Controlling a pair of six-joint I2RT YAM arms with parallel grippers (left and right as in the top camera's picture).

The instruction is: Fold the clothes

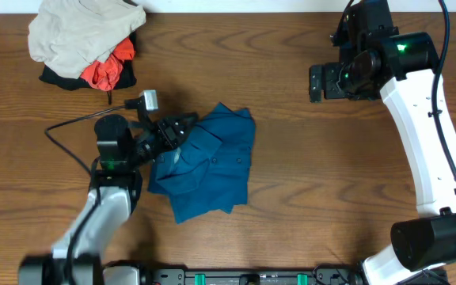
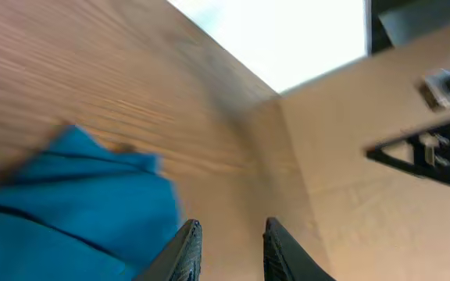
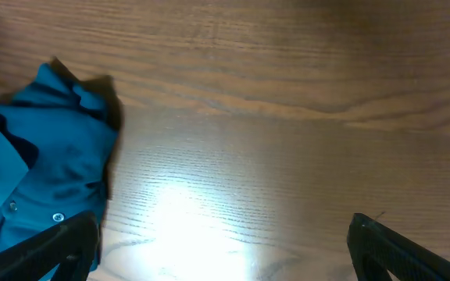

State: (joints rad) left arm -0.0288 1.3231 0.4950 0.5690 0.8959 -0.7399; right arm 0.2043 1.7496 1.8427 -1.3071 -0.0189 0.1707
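Overhead: a crumpled deep teal-blue short-sleeved cloth shirt lies near the middle of the brown wooden table. The left gripper is at its left edge and the right gripper is well apart. Left wrist: jaws narrowly parted, bare wood between them, shirt just beside. Right wrist: jaws spread wide, gripping nothing.

The shirt is a plain deep teal-blue, and the table is warm brown with wavy wood grain. Upper left of the frame: pale beige garment, orange-red garment, black garment.
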